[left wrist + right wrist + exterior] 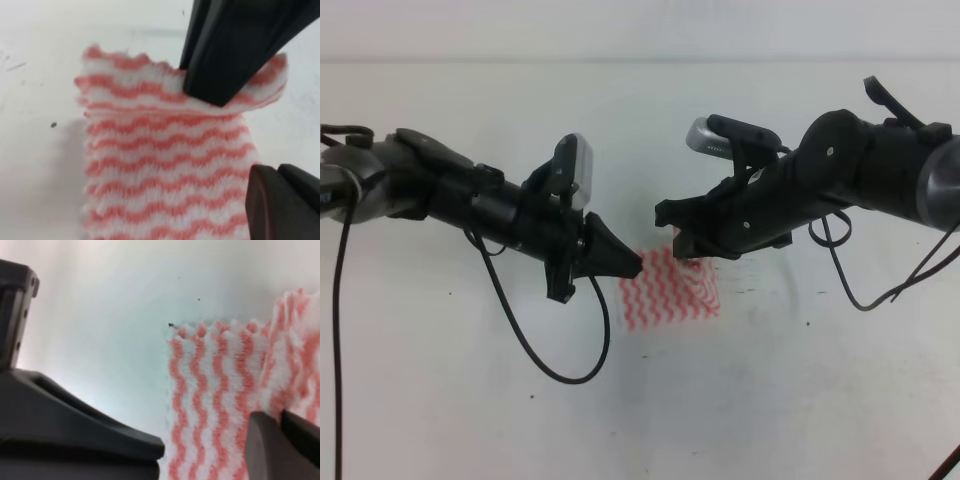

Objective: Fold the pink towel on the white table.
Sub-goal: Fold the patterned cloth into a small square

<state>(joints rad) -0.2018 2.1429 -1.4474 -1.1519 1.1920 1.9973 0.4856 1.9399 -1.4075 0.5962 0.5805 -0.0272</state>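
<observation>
The pink towel (670, 292) lies small and partly folded on the white table (770, 400), between the two arms. My right gripper (678, 242) is at its far corner, shut on the towel's edge. In the left wrist view the right gripper (212, 95) pinches that raised, curled-over edge of the towel (165, 165). In the right wrist view a lifted flap of the towel (210, 390) runs into the gripper (282, 420). My left gripper (636, 265) is shut, its tip at the towel's left edge. I cannot tell if it holds cloth. Its fingers (280, 200) show at the lower right.
A black cable (570, 370) loops down onto the table under the left arm, and another cable (850, 290) hangs under the right arm. The table's far edge (640, 62) meets a pale wall at the back.
</observation>
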